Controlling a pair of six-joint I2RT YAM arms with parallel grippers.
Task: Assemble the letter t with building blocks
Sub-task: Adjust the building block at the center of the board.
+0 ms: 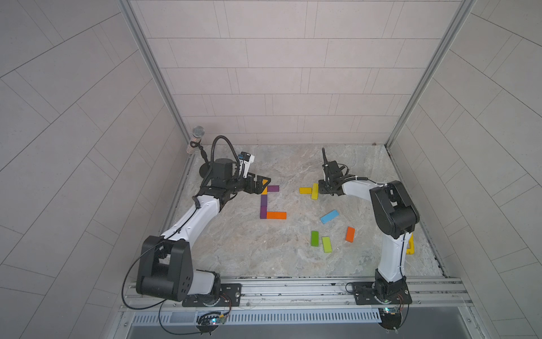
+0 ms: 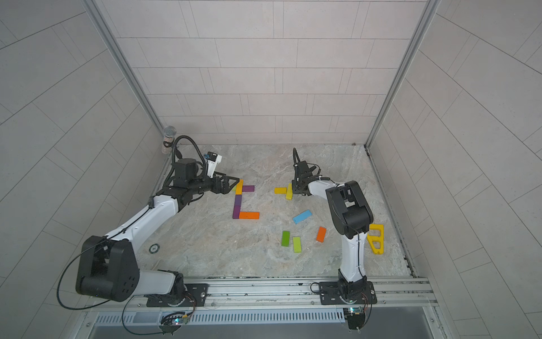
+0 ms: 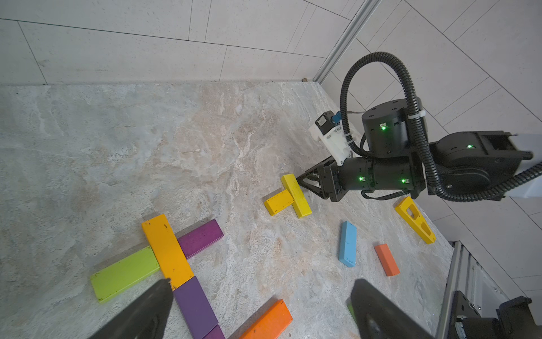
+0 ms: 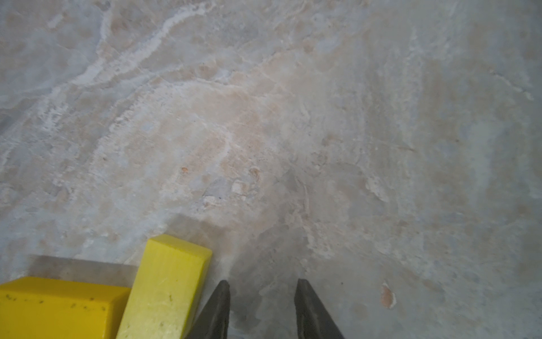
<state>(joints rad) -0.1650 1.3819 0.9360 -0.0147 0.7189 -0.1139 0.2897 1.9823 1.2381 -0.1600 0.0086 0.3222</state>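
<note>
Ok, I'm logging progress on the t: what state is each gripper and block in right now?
left figure: blocks flat, joined.
yellow pair: flat, touching at right angles.
light blue block: flat, loose.
green block: flat, loose.
lime block: flat, loose.
orange block: flat, loose.
yellow frame piece: flat, by the right arm.
left gripper: open, empty, by the left figure's crossbar.
right gripper: jaws slightly apart, empty, beside the yellow pair.

Soft even light, blurry close-ups

I see my left gripper (image 1: 263, 185) at the 12 o'clock end of the purple column (image 1: 263, 203) | orange block (image 1: 276, 215) touches its foot, pointing to 3 o'clock | right gripper (image 1: 320, 188) just beside yellow pair (image 1: 305, 190), at their 3 o'clock
</note>
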